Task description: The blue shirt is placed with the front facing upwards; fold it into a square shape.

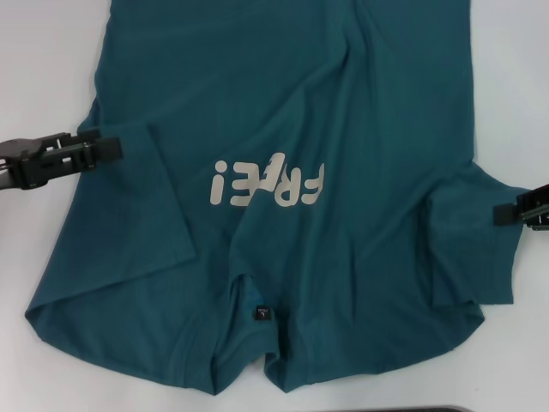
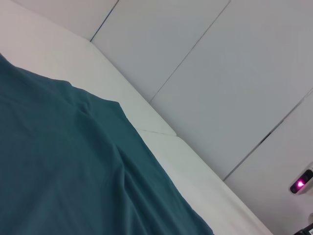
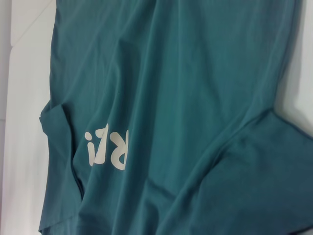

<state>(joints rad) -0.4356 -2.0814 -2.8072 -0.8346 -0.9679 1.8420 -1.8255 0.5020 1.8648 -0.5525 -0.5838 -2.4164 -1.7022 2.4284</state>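
The shirt [image 1: 343,120] lies spread front-up on the white worktop [image 1: 39,51], collar and neck tag [image 1: 261,314] nearest you, the cream lettering [image 1: 268,184] on the chest reading upside down from the head camera; the hem runs out of view at the far side. It sits between your two tools, so each can take one side. Both sleeves already lie turned in over the body, the left one [image 1: 137,206] as a broad flap just inward of the left tool, the right one [image 1: 472,249] as a narrower flap just inward of and nearer than the right tool; I judge that the side folds have not begun and that the length fold toward a square is not yet done. Long creases run down the middle past the lettering, so the cloth is not flat.

Your left tool [image 1: 103,148] is raised at the shirt's left edge, its tip over the fabric at the sleeve fold; whether its fingers are spread or pinching cloth, you cannot tell from these views. Your right tool [image 1: 506,213] sits at the right edge, its tip at the sleeve cloth; its state cannot be told either. The left wrist camera shows only the shirt's edge against the worktop and a wall [image 2: 205,58] beyond.

Smoothing the centre creases looks worthwhile before the first fold, or the square may come out lumpy.
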